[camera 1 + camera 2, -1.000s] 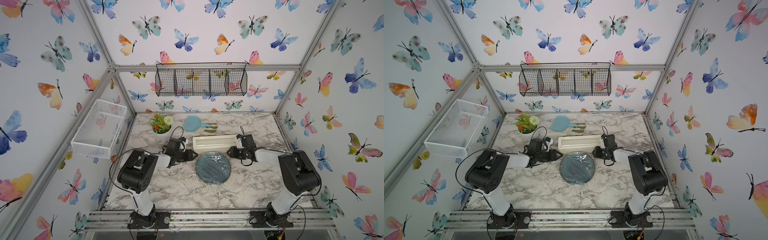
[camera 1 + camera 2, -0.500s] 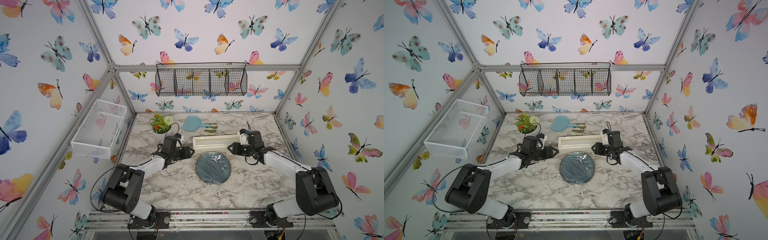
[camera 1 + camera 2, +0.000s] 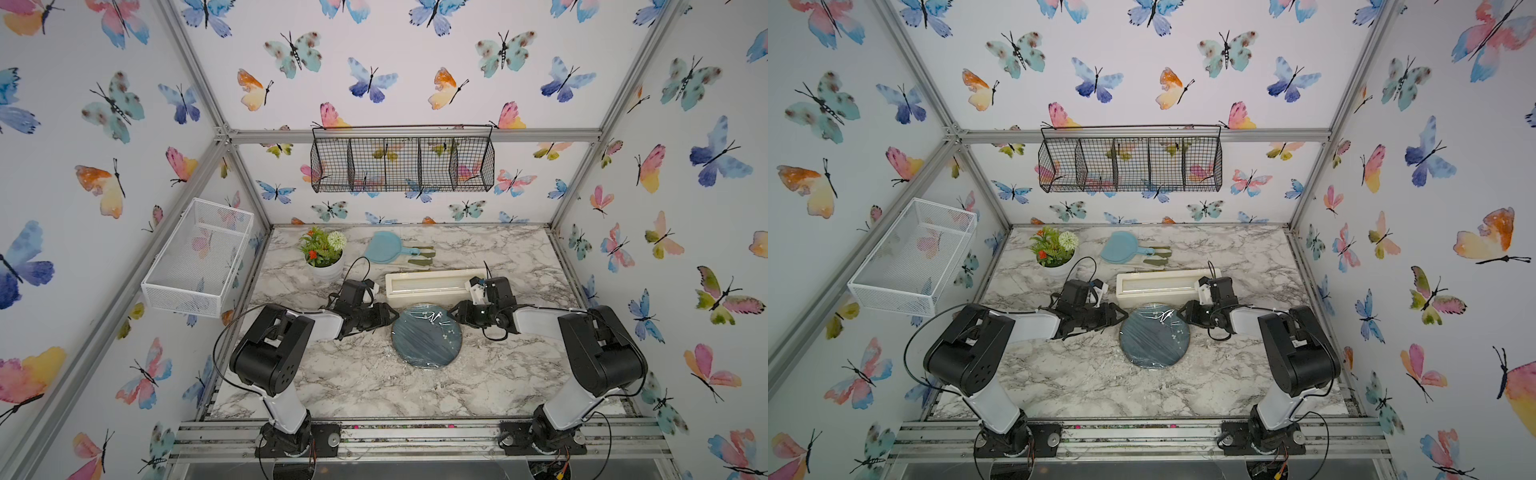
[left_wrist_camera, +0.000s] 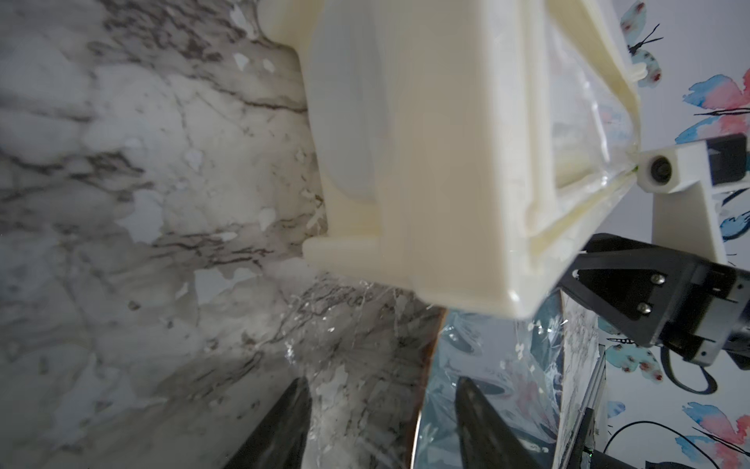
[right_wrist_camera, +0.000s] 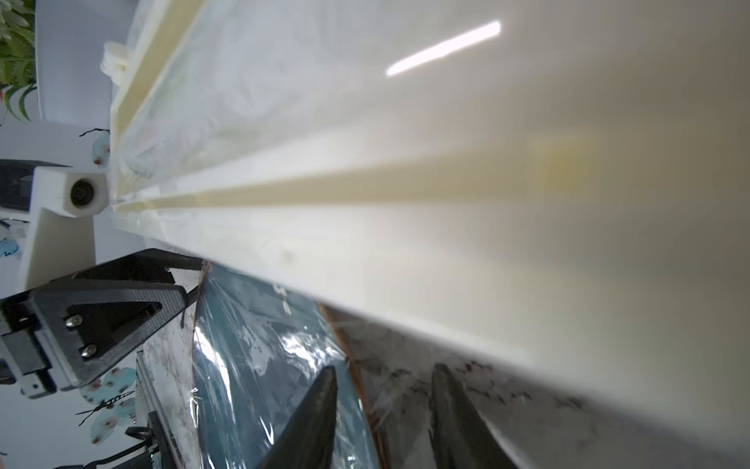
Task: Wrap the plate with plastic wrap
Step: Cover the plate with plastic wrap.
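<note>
In both top views the round, glossy dark teal plate (image 3: 427, 338) (image 3: 1154, 340) with white blossom branches lies flat on the grey-veined marble tabletop (image 3: 374, 386). Thin, clear, crinkly plastic wrap (image 3: 432, 320) is draped over it. The long cream-white dispenser box (image 3: 432, 286) (image 3: 1163, 284) sits just behind the plate. The left gripper (image 3: 390, 318) (image 3: 1119, 316) and right gripper (image 3: 455, 313) (image 3: 1183, 311) flank the plate's far rim. Half a second earlier both arms reached further back, beside the box ends. Plate and box have not moved.

In the left wrist view the left gripper (image 4: 381, 385) stands released. Its 2 fingers are apart and straddle the film-covered plate (image 4: 507, 365) rim.

In the right wrist view the right gripper (image 5: 385, 373) is likewise unclenched. The plate (image 5: 259, 345) edge and the wrap (image 5: 389, 402) lie between its fingers, with the box (image 5: 446, 203) close alongside.
</note>
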You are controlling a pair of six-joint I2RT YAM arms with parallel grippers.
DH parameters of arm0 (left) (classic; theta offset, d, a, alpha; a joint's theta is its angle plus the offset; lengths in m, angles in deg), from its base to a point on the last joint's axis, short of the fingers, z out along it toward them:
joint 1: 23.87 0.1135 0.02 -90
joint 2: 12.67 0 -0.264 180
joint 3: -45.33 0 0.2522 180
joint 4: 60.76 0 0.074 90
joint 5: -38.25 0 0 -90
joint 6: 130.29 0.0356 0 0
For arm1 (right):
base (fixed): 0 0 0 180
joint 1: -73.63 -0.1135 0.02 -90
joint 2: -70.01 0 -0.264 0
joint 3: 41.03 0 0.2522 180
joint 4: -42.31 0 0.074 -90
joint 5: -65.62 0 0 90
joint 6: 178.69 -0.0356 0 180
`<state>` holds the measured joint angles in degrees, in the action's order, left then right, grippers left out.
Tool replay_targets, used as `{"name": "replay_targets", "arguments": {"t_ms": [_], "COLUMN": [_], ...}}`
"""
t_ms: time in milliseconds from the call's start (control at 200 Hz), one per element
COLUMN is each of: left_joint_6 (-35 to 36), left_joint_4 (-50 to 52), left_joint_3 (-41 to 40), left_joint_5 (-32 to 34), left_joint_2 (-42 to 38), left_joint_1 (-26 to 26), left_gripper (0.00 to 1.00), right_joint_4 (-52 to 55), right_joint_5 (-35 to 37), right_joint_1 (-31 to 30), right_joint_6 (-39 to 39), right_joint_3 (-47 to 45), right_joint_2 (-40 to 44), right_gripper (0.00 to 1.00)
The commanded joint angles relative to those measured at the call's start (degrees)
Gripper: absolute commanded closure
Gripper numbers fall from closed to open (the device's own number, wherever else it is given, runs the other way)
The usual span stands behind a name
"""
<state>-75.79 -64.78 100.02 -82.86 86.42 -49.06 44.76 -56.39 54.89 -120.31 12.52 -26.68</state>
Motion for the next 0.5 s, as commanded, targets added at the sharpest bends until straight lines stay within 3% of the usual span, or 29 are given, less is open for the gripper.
{"name": "replay_targets", "arguments": {"t_ms": [0,155,250,355,410,495], "left_joint_6": [-3.07,-3.07,-0.89,3.03,3.94,5.0], "left_joint_4": [-5.6,-5.39,-0.94,9.28,13.95,18.67], "left_joint_3": [-1.53,-1.64,-0.22,3.22,4.53,6.1], "left_joint_5": [-3.68,-3.69,-2.19,2.8,8.54,14.58], "left_joint_2": [1.46,1.37,0.5,-1.45,-2.97,-5.27], "left_joint_1": [-0.09,-0.01,0.4,1.67,2.24,2.19], "left_gripper": [0.44,0.45,0.4,0.36,0.35,0.35], "right_joint_4": [-4.82,-2.95,4.56,15.32,20.03,22.99], "right_joint_5": [-3.69,-2.9,2.48,13.89,19.34,21.39], "right_joint_1": [0.02,0.02,0.02,0.07,0.03,0.02], "right_joint_6": [-3.42,-2.51,0.37,3.91,5.2,6.45], "right_joint_3": [-1.29,-0.2,2.58,6.79,8.74,10.08], "right_joint_2": [-1.73,-1.69,1.04,5.32,6.85,8.57], "right_gripper": [0.6,0.6,0.57,0.5,0.49,0.49]}}
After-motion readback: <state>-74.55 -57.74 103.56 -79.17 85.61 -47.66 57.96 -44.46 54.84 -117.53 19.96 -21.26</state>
